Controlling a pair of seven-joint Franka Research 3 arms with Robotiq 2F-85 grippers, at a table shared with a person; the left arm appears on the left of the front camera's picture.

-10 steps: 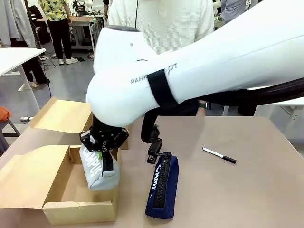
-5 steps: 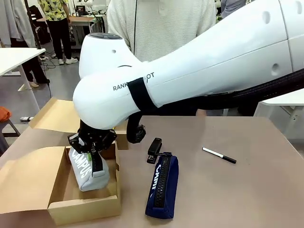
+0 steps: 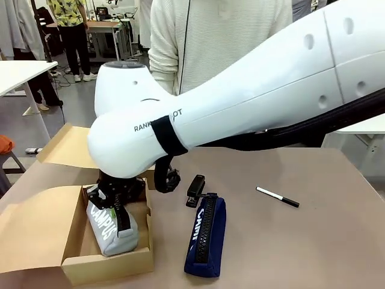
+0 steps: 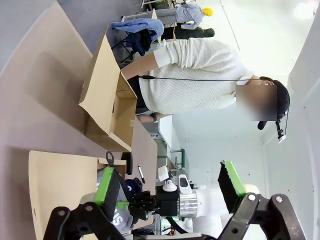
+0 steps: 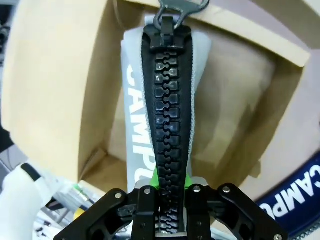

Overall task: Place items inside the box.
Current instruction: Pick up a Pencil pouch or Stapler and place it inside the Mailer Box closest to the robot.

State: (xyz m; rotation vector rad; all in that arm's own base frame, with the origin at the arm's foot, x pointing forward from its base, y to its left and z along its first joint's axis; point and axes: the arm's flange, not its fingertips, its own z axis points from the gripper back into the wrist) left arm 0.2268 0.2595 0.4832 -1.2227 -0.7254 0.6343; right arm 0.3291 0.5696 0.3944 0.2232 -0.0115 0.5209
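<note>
The grey "CAMPUS" pencil case (image 3: 107, 230) stands tilted inside the open cardboard box (image 3: 108, 266) at the front left. My right gripper (image 3: 120, 201) is shut on it along its black zip, as the right wrist view shows: pencil case (image 5: 145, 100), gripper (image 5: 172, 200), box wall (image 5: 60, 90). On the table beside the box lie the navy zip pencil case (image 3: 206, 235), a black stapler (image 3: 195, 189) and a black-capped white marker (image 3: 277, 197). My left gripper (image 4: 169, 186) is open with nothing between its green pads (image 4: 107, 184), away from the items.
The box's flap spreads to the left; the flap at the back belongs to a second box. A person in a white sweater (image 3: 216, 42) stands at the far side of the table. My right arm (image 3: 252, 102) spans the table from the right. The navy case (image 5: 300, 200) lies close to the box.
My right gripper has moved left and down with the grey pencil case, lowering it further into the box. The other items have not moved.
</note>
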